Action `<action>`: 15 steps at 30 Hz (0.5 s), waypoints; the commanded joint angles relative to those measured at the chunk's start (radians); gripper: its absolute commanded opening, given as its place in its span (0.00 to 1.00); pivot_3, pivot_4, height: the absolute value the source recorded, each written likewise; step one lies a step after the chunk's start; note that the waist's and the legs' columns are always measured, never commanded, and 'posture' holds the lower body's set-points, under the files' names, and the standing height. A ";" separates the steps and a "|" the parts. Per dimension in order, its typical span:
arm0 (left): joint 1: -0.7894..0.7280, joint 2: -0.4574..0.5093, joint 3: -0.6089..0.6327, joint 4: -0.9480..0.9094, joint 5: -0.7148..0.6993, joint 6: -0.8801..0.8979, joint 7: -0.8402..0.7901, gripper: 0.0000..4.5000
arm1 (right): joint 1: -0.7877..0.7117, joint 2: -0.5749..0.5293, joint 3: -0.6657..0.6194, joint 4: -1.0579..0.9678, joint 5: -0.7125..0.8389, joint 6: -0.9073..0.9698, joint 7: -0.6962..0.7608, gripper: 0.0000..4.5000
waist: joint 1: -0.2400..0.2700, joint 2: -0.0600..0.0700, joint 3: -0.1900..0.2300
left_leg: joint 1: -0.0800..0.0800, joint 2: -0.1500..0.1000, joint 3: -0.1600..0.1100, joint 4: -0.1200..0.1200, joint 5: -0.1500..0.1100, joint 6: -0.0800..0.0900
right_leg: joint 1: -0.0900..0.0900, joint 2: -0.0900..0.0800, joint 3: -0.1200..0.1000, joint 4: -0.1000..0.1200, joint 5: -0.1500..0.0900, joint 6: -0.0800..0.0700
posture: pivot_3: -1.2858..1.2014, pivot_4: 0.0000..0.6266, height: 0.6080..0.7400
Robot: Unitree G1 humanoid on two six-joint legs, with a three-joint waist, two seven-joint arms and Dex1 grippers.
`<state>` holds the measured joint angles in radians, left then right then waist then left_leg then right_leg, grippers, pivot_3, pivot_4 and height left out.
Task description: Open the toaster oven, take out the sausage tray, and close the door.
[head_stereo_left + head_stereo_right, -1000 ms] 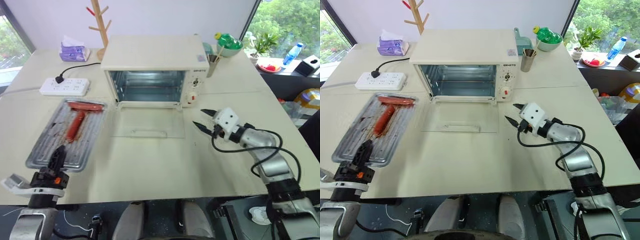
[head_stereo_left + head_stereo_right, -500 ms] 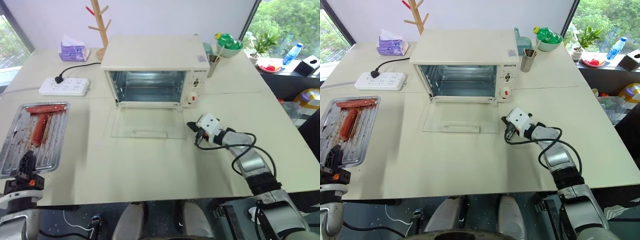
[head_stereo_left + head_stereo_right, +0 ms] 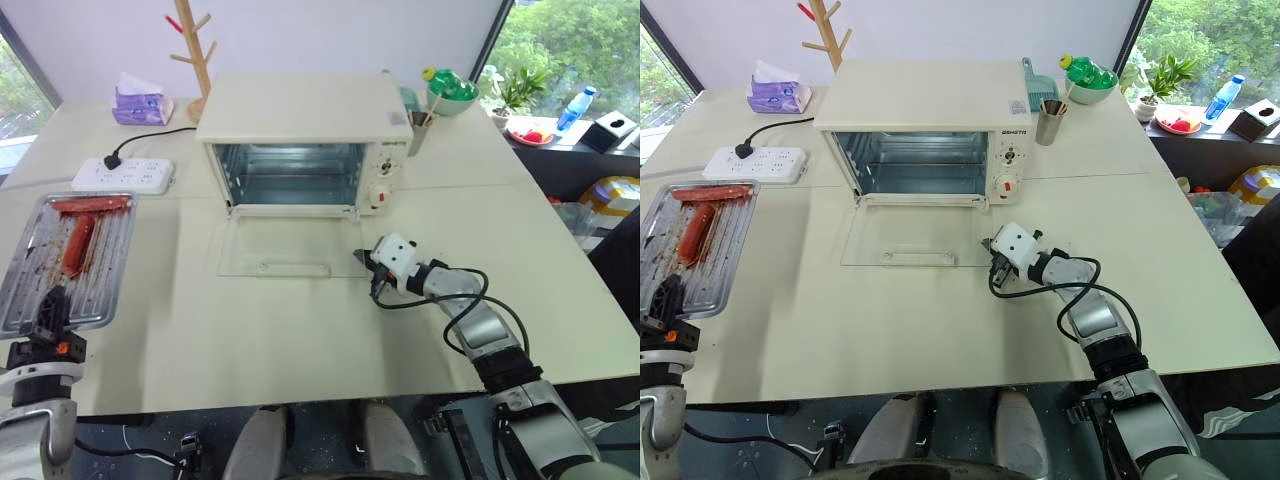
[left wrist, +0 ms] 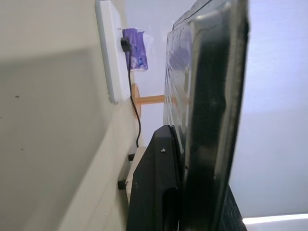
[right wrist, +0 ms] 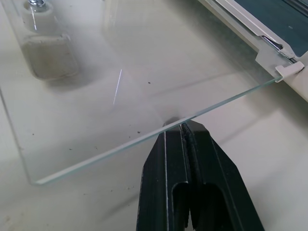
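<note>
At the door's (image 3: 290, 245) right edge I nose my clenched right gripper (image 3: 362, 259) under to lift it, while my left gripper (image 3: 50, 312) grasps the tray (image 3: 62, 262) clear at far left.

My table (image 3: 300, 330) carries the toaster oven (image 3: 305, 140), the power strip (image 3: 122, 175), a tissue pack (image 3: 135, 100), a wooden rack (image 3: 195, 60) and a metal cup (image 3: 418, 130).

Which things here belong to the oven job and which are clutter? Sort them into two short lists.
Job:
oven, open
door, flat on the table
tray with sausages, held by the left gripper
right gripper, fingers shut at the door's edge

Clutter:
power strip
tissues
wooden rack
cup
green bowl
</note>
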<state>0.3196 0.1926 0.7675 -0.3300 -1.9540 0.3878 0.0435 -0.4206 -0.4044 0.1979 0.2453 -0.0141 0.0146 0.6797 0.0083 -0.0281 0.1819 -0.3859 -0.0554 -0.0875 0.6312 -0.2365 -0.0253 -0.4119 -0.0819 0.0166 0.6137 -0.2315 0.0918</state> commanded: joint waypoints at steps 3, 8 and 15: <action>-0.004 0.030 0.027 -0.003 -0.016 0.012 -0.029 0.00 | -0.110 0.021 -0.112 -0.158 0.122 0.046 -0.010 0.02 | -0.004 0.000 0.001 | -0.001 0.000 0.000 0.000 0.000 0.000 | -0.002 0.000 0.000 0.000 0.000 0.000 | 0.52 0.24 1.00; -0.013 0.041 0.011 0.031 -0.010 0.038 -0.038 0.00 | -0.132 -0.019 -0.138 -0.255 0.203 0.175 0.053 0.02 | 0.006 -0.001 0.000 | -0.002 0.000 -0.001 -0.001 0.000 0.000 | -0.002 0.000 -0.001 0.000 0.000 0.000 | 0.52 0.24 1.00; 0.008 0.105 -0.049 0.053 -0.003 0.159 -0.044 0.00 | 0.065 -0.181 -0.160 -0.470 0.399 0.349 0.295 0.40 | 0.004 -0.001 0.000 | -0.005 -0.001 -0.001 0.000 -0.003 0.001 | -0.003 -0.002 0.000 -0.003 -0.001 0.001 | 0.52 0.24 1.00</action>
<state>0.3147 0.2578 0.7318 -0.2535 -1.9534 0.4942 0.0252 -0.3557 -0.5481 0.0875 -0.1348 0.3078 0.3305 0.9170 0.0124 -0.0289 0.1821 -0.3908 -0.0561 -0.0881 0.6313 -0.2396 -0.0242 -0.4152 -0.0837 0.0166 0.6113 -0.2324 0.0930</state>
